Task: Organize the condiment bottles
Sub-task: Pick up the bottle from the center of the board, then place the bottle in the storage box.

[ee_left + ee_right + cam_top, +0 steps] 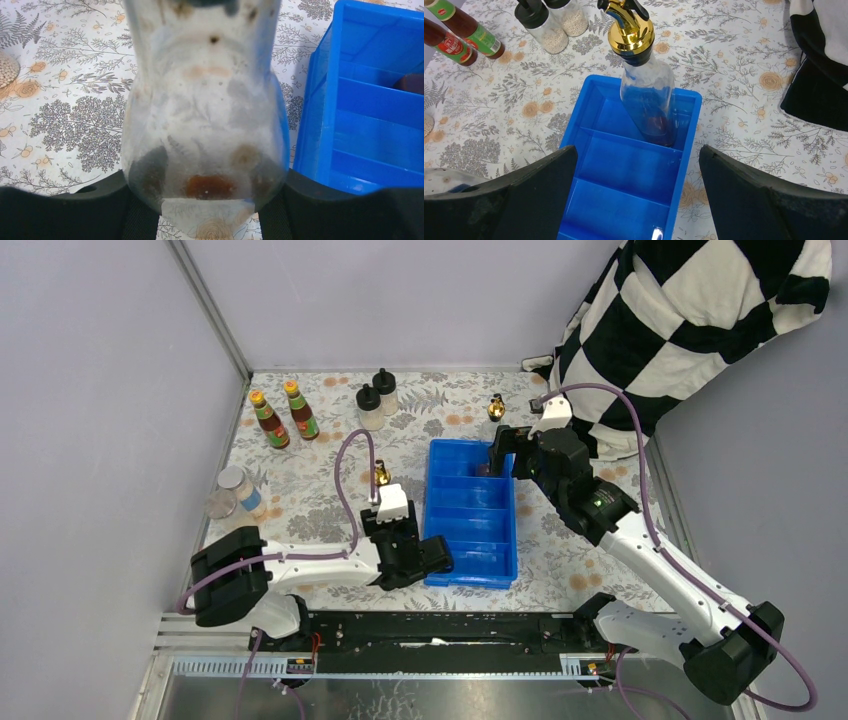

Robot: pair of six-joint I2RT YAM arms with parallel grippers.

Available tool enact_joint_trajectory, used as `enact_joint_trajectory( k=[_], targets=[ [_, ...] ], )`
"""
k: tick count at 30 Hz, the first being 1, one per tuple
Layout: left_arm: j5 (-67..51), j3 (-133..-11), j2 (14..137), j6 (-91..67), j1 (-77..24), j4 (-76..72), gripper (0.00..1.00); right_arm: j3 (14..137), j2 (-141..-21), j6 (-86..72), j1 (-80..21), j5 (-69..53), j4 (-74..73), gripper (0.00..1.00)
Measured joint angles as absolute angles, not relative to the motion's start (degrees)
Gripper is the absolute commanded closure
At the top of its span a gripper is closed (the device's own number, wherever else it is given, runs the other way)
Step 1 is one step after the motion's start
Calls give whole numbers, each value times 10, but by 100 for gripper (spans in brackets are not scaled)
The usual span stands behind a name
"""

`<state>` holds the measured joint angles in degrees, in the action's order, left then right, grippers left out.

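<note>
1. The left gripper (206, 207) has its black fingers (65, 210) on either side of the lower body of a tall clear gold-spouted bottle (205, 115). They sit close against the glass, but I cannot tell whether they press it.
2. That bottle stands on the flowered table (300, 500), just at 9 o'clock of the blue tray (470, 578).
3. The right gripper (636, 155) has its jaws wide apart and grips nothing. It hangs over the tray's far end.
4. A second gold-spouted bottle (649, 100) stands in the tray's farthest compartment, at 12 o'clock of the right gripper. It is just past the fingertips and clear of them.
5. Counted in the top view, there are two gold-spouted bottles.
6. Two slim orange-capped sauce bottles (268, 422) stand side by side at 11 o'clock of the table.
7. Two squat black-capped bottles (370, 408) stand together at 12 o'clock.
8. Two clear jars (240, 490) are at 9 o'clock, touching or nearly so.
</note>
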<state>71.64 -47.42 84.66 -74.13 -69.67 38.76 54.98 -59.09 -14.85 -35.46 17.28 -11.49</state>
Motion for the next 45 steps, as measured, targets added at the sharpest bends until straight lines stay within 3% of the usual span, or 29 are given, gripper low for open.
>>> enact_joint_trajectory(
  k=[5, 14, 27, 45],
  targets=[
    [708, -474, 841, -704, -697, 369, 66, 550, -591, -148, -355, 174, -115, 1],
    [694, -471, 773, -553, -697, 281, 67, 550, -586, -143, -355, 183, -115, 1],
    [681, -406, 740, -289, -658, 4, 70, 550, -576, -144, -355, 208, -121, 2],
    [537, -579, 834, -118, -564, -133, 70, 587, -529, -144, -354, 267, -187, 2]
  ],
)
